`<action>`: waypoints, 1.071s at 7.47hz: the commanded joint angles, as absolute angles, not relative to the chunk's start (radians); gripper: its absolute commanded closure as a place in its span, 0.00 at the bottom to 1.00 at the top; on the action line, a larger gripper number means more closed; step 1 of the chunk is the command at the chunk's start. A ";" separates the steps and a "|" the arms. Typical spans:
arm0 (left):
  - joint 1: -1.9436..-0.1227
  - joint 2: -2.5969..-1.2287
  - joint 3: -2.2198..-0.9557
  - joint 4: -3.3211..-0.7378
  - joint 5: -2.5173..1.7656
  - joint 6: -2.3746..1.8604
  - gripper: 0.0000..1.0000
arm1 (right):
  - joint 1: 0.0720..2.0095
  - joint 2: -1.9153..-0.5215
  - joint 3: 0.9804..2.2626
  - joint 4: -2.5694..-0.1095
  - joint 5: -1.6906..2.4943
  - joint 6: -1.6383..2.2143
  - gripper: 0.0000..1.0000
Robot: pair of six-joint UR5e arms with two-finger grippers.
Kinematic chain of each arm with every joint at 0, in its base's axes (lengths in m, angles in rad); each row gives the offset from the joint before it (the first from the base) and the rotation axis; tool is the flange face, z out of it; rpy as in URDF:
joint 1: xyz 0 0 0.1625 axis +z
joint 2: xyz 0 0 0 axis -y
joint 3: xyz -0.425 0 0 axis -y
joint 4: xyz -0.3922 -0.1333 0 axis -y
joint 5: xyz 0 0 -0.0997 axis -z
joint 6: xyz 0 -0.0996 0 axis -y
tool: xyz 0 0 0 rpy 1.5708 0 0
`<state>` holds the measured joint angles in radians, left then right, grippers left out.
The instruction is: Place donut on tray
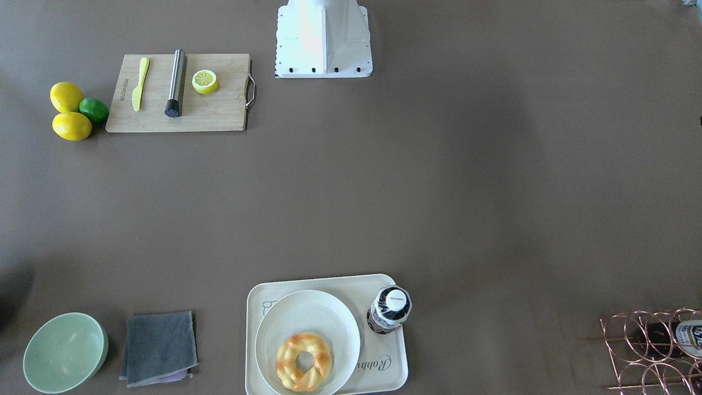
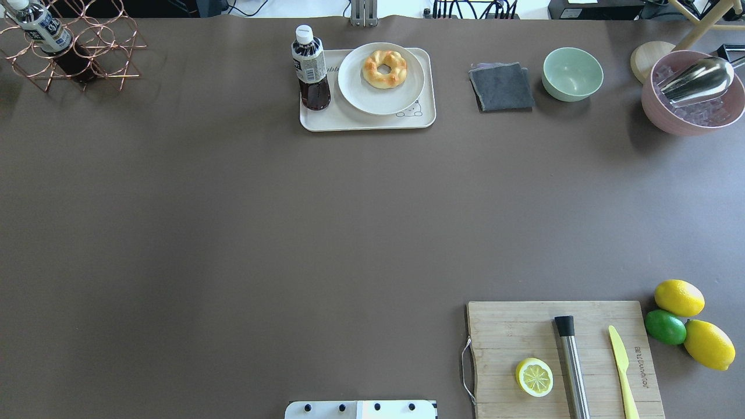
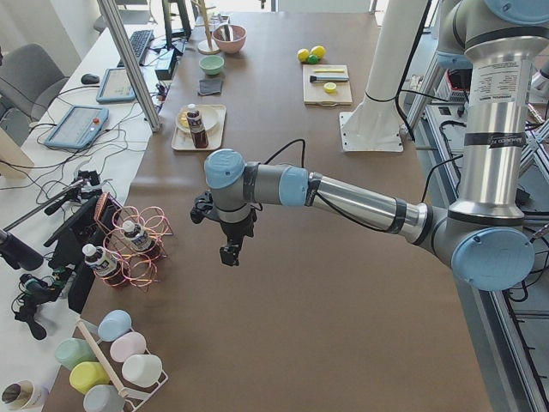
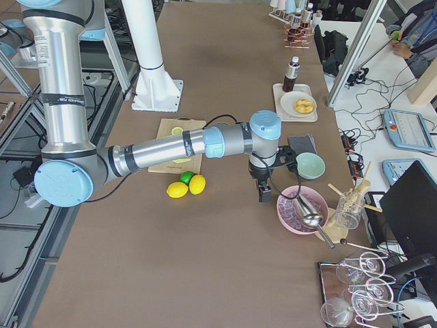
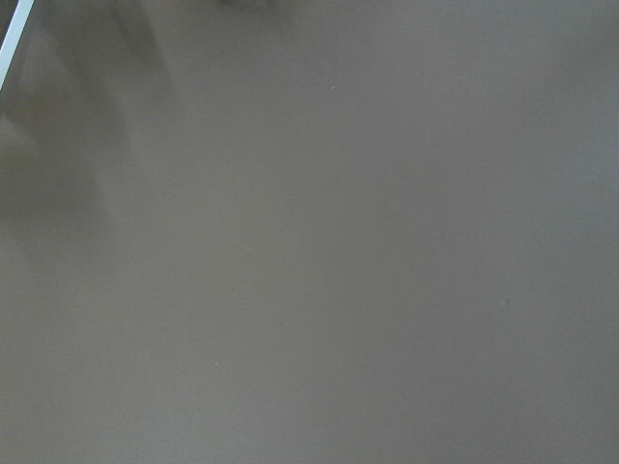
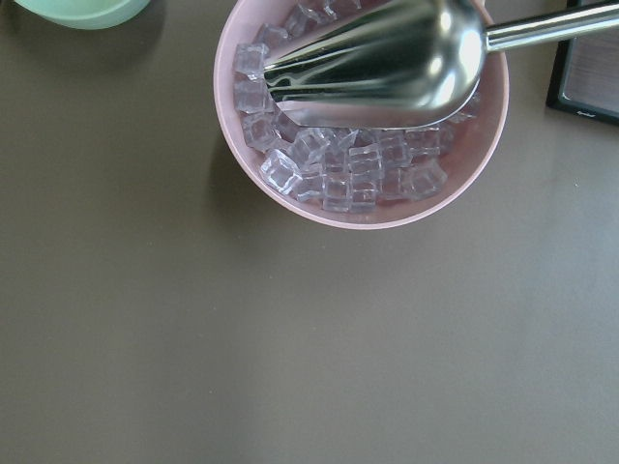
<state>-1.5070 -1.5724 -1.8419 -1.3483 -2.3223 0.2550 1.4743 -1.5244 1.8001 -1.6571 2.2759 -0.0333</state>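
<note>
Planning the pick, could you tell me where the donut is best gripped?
From straight above, pinch one side of the donut, one finger in its hole, one outside: it lies flat on the plate. Choose the side away from the bottle.

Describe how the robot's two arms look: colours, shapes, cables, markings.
The left arm and right arm match: silver tubes, pale blue round joint caps, black bands, a black cable along each forearm, black jaws, printed labels on upright tubes.

Bottle [image 2: 311,70] upright on tray [image 2: 349,121] beside plate [image 2: 372,99]; robot-side approach open.
</note>
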 commanded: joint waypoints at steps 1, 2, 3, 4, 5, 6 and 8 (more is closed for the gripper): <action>-1.580 -1.511 -1.831 -1.411 -2.332 0.312 0.03 | 1.538 -1.561 1.806 -1.669 2.286 -0.104 0.00; -1.578 -1.511 -1.836 -1.417 -2.332 0.284 0.03 | 1.539 -1.563 1.796 -1.669 2.286 -0.119 0.00; -1.578 -1.508 -1.823 -1.420 -2.332 0.290 0.03 | 1.551 -1.566 1.804 -1.669 2.287 -0.121 0.00; -1.575 -1.509 -1.798 -1.437 -2.326 0.287 0.03 | 1.555 -1.572 1.807 -1.669 2.289 -0.121 0.00; -1.575 -1.509 -1.784 -1.469 -2.324 0.293 0.03 | 1.555 -1.569 1.809 -1.667 2.293 -0.120 0.00; -1.575 -1.508 -1.779 -1.474 -2.325 0.291 0.03 | 1.555 -1.569 1.807 -1.666 2.304 -0.120 0.00; -1.574 -1.500 -1.767 -1.482 -2.329 0.284 0.03 | 1.555 -1.566 1.812 -1.666 2.313 -0.120 0.00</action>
